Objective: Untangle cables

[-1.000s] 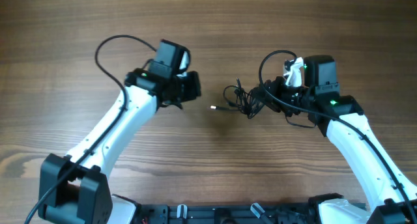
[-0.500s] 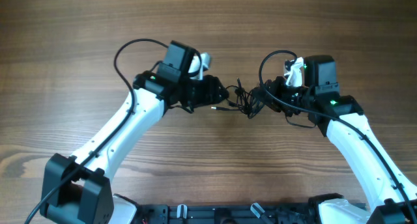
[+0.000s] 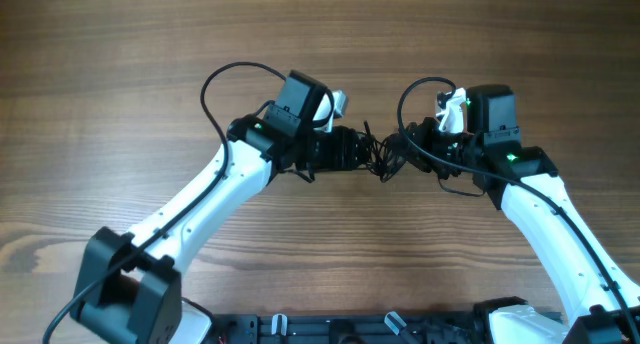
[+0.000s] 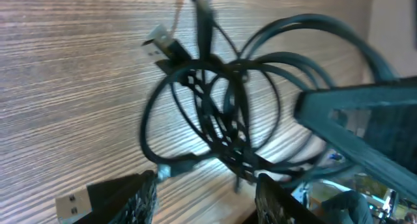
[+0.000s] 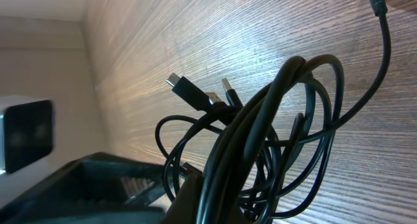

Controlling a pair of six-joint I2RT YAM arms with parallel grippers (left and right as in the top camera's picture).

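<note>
The cables are a small bunch of thin black cords at the table's middle, between the two arms. My right gripper is shut on the bunch; in the right wrist view the coil rises out of the jaws with plug ends sticking out. My left gripper is open at the bunch's left side. In the left wrist view the coiled loops hang just ahead of the open fingers, with a silvery plug at the top.
The wooden table spreads all round. Thicker black arm cables loop over the left arm and the right arm. The arm bases stand at the front edge.
My left arm has swung right across the table until its open gripper reached the bunch. The right arm and the bunch have stayed still.
</note>
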